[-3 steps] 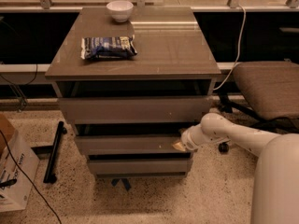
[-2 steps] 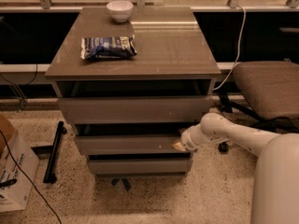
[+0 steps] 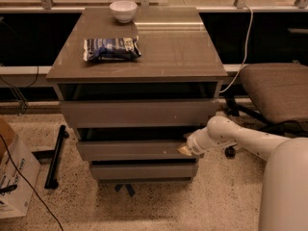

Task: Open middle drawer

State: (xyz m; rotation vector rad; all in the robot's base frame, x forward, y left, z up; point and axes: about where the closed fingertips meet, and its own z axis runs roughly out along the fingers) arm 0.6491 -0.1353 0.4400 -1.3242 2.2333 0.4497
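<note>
The middle drawer [image 3: 130, 149] is the grey-brown flat front between two alike ones in the cabinet [image 3: 137, 61]. It stands out a little from the cabinet, with a dark gap above it. My gripper [image 3: 186, 149] is at the right end of the middle drawer's front, at its top edge, on the end of the white arm [image 3: 240, 138] that reaches in from the right. The top drawer [image 3: 137, 112] and bottom drawer [image 3: 142, 170] also stand a little forward.
A white bowl [image 3: 123, 9] and a dark snack bag [image 3: 111, 47] lie on the cabinet top. An office chair [image 3: 276, 90] stands at the right. A cardboard box [image 3: 12, 177] and a black bar [image 3: 55, 155] are on the floor at the left.
</note>
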